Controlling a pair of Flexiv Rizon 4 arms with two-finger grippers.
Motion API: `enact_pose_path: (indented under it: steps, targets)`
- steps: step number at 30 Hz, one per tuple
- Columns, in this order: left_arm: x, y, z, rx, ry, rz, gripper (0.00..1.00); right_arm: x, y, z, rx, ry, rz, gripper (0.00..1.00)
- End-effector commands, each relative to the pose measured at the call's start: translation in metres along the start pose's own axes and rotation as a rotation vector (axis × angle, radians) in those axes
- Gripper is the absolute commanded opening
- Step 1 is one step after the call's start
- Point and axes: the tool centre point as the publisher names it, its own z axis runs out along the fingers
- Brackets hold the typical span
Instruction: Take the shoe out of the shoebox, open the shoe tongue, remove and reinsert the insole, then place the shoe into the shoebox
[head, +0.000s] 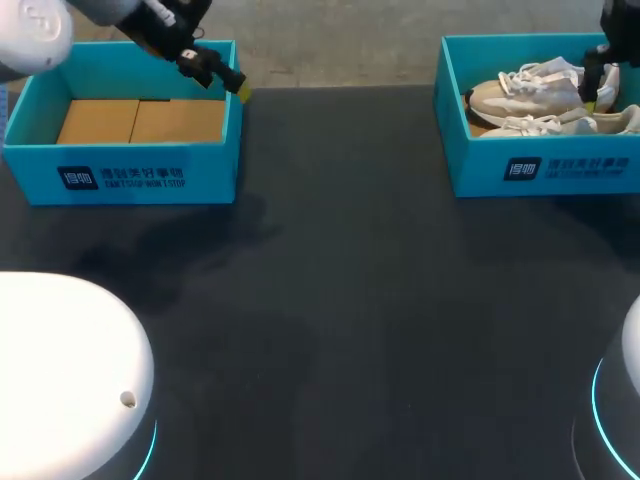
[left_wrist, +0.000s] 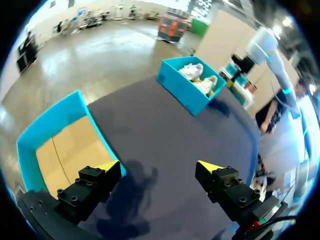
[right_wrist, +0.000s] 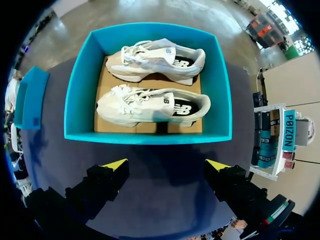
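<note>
Left fingers (left_wrist: 92, 182) apart over the left shoebox (head: 120, 170) corner, right fingers (right_wrist: 105, 180) apart above the boxed shoes (right_wrist: 150, 105)

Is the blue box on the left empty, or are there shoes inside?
Empty. The left box shows only its bare brown cardboard floor; both shoes lie in the right box.

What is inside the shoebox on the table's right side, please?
The shoebox holds two pale shoes side by side on brown cardboard; anything beneath them is covered.
</note>
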Motion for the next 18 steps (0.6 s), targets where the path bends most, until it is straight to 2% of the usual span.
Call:
enact_pose_path:
  steps: [1,4,7,12,16,18]
  targets:
    - [0.007,0.001,0.007,0.095,-0.148,-1.195,1.0,0.003,-0.007,-0.001,-0.015,0.008,0.002,1.0]
    - [0.005,0.004,0.009,0.098,-0.177,-1.225,1.0,0.006,-0.013,0.001,-0.01,0.016,-0.005,1.0]
    - [0.005,0.009,0.016,0.061,-0.186,-1.21,1.0,0.008,-0.019,0.005,-0.005,0.024,-0.005,1.0]
    - [-0.005,0.024,0.028,0.028,-0.283,-1.217,1.0,0.009,-0.026,0.01,0.008,0.027,0.0,1.0]
    - [-0.009,0.032,0.025,0.019,-0.312,-1.223,1.0,0.007,-0.03,0.009,0.011,0.028,0.003,1.0]
    - [-0.007,0.031,0.019,0.044,-0.307,-1.188,1.0,0.006,-0.031,0.008,0.01,0.035,-0.002,1.0]
